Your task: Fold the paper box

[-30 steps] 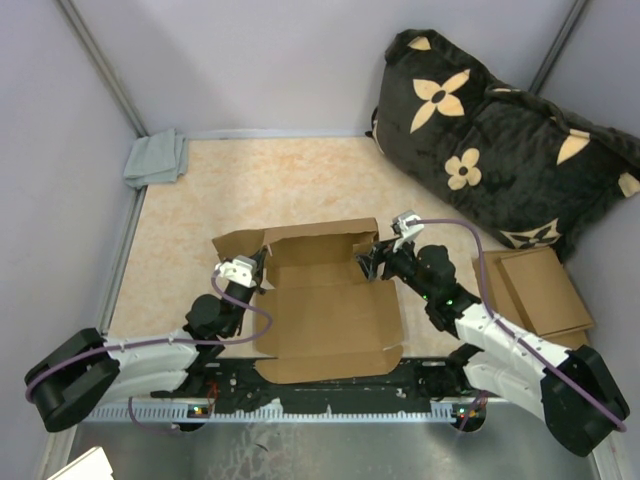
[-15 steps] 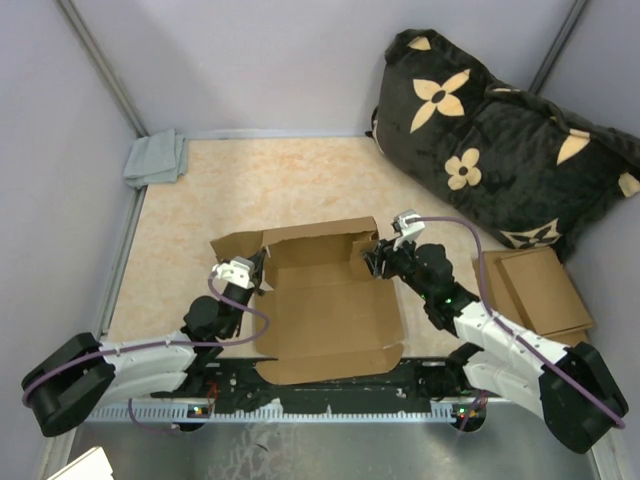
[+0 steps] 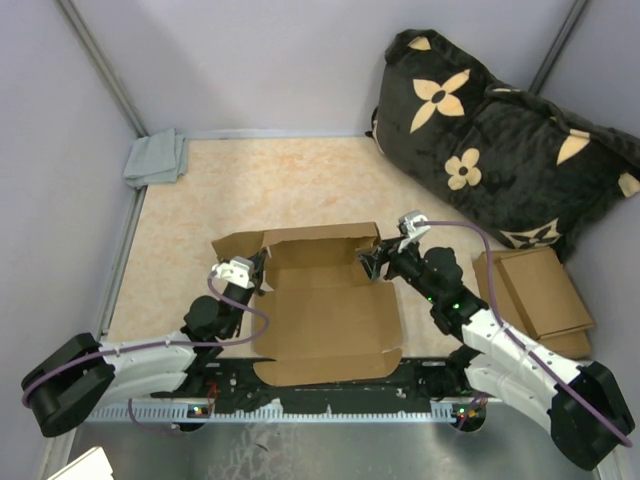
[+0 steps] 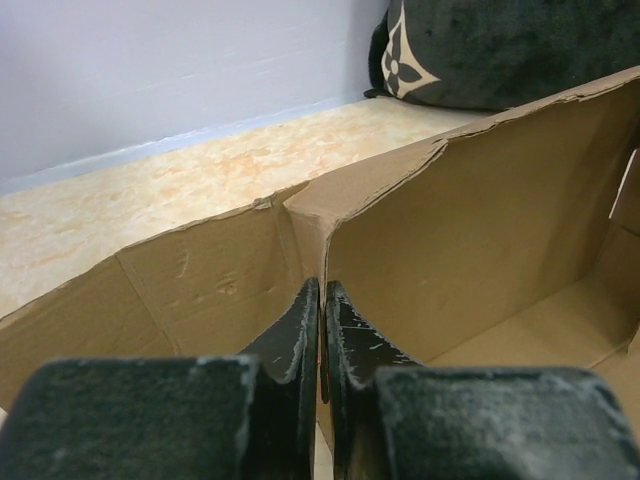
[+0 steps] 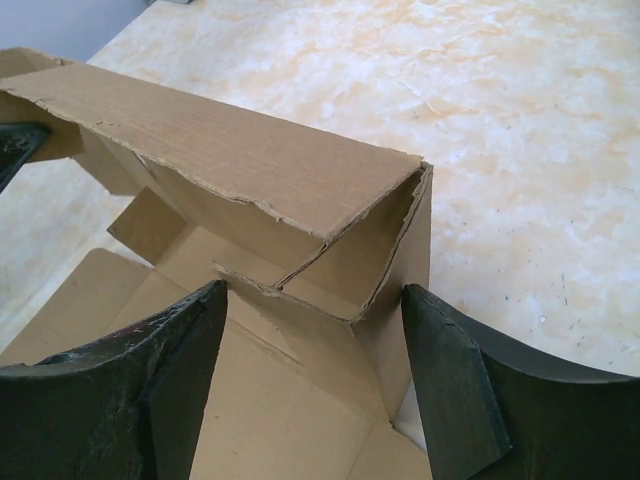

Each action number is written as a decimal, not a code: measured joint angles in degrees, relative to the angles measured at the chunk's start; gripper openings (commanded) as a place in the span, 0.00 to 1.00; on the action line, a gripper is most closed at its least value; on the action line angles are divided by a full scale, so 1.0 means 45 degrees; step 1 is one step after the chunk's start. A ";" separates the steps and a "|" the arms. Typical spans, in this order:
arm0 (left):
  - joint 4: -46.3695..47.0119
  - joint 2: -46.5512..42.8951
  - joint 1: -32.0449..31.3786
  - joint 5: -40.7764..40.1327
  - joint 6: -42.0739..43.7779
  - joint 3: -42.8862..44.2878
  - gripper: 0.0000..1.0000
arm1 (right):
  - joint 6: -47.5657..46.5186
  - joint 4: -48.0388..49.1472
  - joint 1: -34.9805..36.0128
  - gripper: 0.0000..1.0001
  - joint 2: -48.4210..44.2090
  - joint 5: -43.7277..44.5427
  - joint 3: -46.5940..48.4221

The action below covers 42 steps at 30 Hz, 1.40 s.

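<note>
The paper box (image 3: 325,310) lies open in the middle of the table, brown and unprinted, with its back wall (image 3: 315,245) raised and a flap (image 3: 235,245) splayed out to the left. At the back left corner (image 4: 320,225) my left gripper (image 3: 258,272) has its fingers (image 4: 300,325) pressed almost together on the wall edge. My right gripper (image 3: 372,262) is open and straddles the folded back right corner (image 5: 390,240). Its fingers (image 5: 455,370) stand clear of the cardboard on both sides.
A black pillow (image 3: 500,130) with beige flowers leans in the back right corner. A stack of flat cardboard pieces (image 3: 535,290) lies right of the box, close to my right arm. A grey cloth (image 3: 157,158) sits at the back left, and walls enclose the table.
My right forearm has swung slightly to the right while its gripper stays at the back right corner. The left gripper has kept its place at the left corner.
</note>
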 measured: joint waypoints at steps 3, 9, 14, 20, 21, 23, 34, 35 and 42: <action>-0.0005 -0.0029 0.0000 0.0117 -0.0049 0.0000 0.11 | -0.0087 -0.0209 0.0000 0.72 0.0000 -0.0146 0.0000; -0.0185 -0.0418 0.0000 0.0223 -0.0287 -0.0024 0.03 | -0.0102 -0.0539 0.0000 0.71 -0.0141 -0.0068 0.0000; -0.0432 -0.0476 0.0000 0.0223 -0.0389 -0.0024 0.00 | -0.0112 -0.1156 0.0000 0.68 -0.1200 0.0374 0.0058; -0.0520 -0.0476 0.0000 0.0214 -0.0500 -0.0019 0.00 | -0.0340 -0.2268 0.0000 0.63 -0.1773 0.0753 0.1331; -0.0529 -0.0476 0.0000 0.0214 -0.0525 -0.0015 0.00 | -0.0359 -0.2380 0.0000 0.63 -0.1773 0.0792 0.1540; -0.0578 -0.0457 0.0000 0.0204 -0.0554 0.0024 0.00 | -0.0427 -0.2686 0.0000 0.62 -0.1753 0.0889 0.1928; -0.0840 -0.0486 0.0000 0.0068 -0.0631 0.0151 0.00 | -0.0971 -0.4308 0.0000 0.52 -0.0461 0.1015 0.3313; -0.0889 -0.0520 0.0000 0.0068 -0.0641 0.0151 0.00 | -0.0981 -0.4449 0.0000 0.51 -0.0457 0.0967 0.3327; -0.1156 -0.0597 -0.0019 0.0010 -0.0695 0.0228 0.00 | -0.0957 -0.4843 0.0000 0.49 -0.0457 0.0447 0.3342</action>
